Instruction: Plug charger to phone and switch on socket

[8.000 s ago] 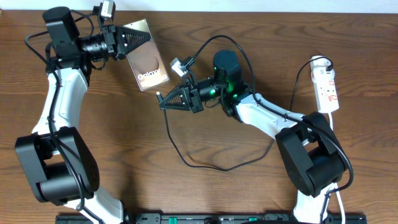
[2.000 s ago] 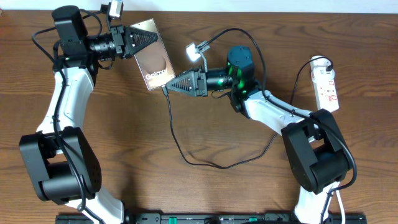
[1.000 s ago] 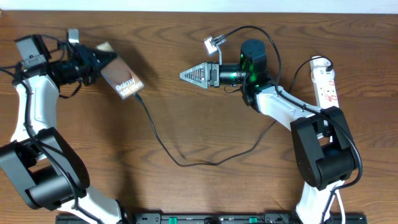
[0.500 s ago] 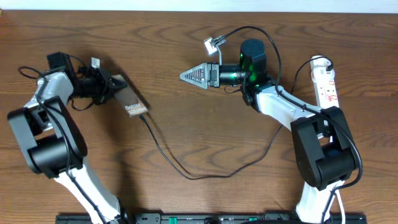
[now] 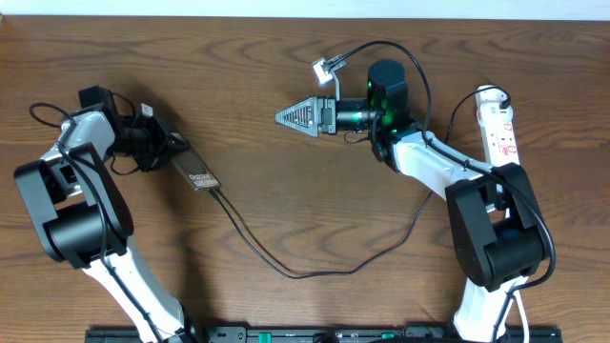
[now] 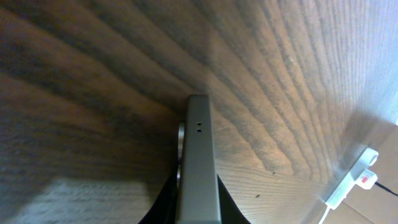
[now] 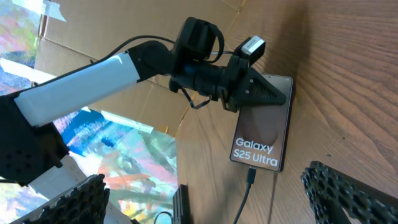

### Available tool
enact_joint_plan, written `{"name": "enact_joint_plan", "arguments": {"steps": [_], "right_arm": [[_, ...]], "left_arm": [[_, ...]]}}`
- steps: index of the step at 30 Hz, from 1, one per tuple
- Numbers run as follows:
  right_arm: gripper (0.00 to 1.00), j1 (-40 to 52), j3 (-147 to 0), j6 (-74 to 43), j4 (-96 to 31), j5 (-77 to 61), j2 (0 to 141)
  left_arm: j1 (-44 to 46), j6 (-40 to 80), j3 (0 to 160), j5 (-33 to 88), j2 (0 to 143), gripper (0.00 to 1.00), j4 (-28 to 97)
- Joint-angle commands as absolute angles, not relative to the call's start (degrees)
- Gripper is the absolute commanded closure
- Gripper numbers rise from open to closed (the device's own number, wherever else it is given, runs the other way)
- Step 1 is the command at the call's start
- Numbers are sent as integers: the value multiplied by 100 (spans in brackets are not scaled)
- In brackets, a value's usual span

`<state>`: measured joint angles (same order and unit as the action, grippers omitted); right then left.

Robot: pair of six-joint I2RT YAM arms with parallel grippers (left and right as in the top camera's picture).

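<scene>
- The table (image 5: pixel 286 57) is mid-brown wood with darker wavy grain.
- The phone (image 7: pixel 264 124) has a dark face with a bronze-brown oval and white "Galaxy S25 Ultra" lettering; seen edge-on in the left wrist view, its side is plain grey.
- The charger (image 5: pixel 286 270) is black.
- The socket (image 5: pixel 499 129), at the overhead view's right edge, is white with what look like small red marks.
- The right gripper (image 5: pixel 286 117) is black with fine cross-hatching.
- The cardboard (image 7: pixel 81 31), upper left of the right wrist view, is tan; the sheet (image 7: pixel 124 168) below it is splashed blue, orange and green.

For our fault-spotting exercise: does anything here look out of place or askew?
The phone is not lying flat: the left gripper holds it tilted up on edge, with the cable plugged into its end.
</scene>
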<state>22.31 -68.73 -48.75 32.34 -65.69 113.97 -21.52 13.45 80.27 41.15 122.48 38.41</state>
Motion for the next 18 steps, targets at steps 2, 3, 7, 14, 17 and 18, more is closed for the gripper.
{"name": "enact_joint_plan", "arguments": {"steps": [2, 3, 7, 14, 17, 18], "right_arm": [[1, 2226, -6967, -4748, 3232, -6525, 11360], [1, 2228, -6967, -4748, 3234, -6525, 11360], [1, 2239, -6967, -4751, 3232, -6525, 11360], [1, 2239, -6967, -4751, 3232, -6528, 11360], [1, 2239, -6967, -4751, 3229, -6528, 11360], [1, 2239, -6967, -4751, 3229, -6528, 11360]], "left_arm": [[-2102, 1337, 8077, 3570, 12217, 93, 3968], [-2078, 1337, 8077, 3566, 12217, 92, 3986], [-1981, 1337, 8077, 3566, 12217, 90, 3983], [-1859, 1337, 8077, 3568, 12217, 66, 3997], [-1855, 1334, 8077, 3568, 12217, 60, 4032], [-1855, 1334, 8077, 3568, 12217, 55, 4049]]}}
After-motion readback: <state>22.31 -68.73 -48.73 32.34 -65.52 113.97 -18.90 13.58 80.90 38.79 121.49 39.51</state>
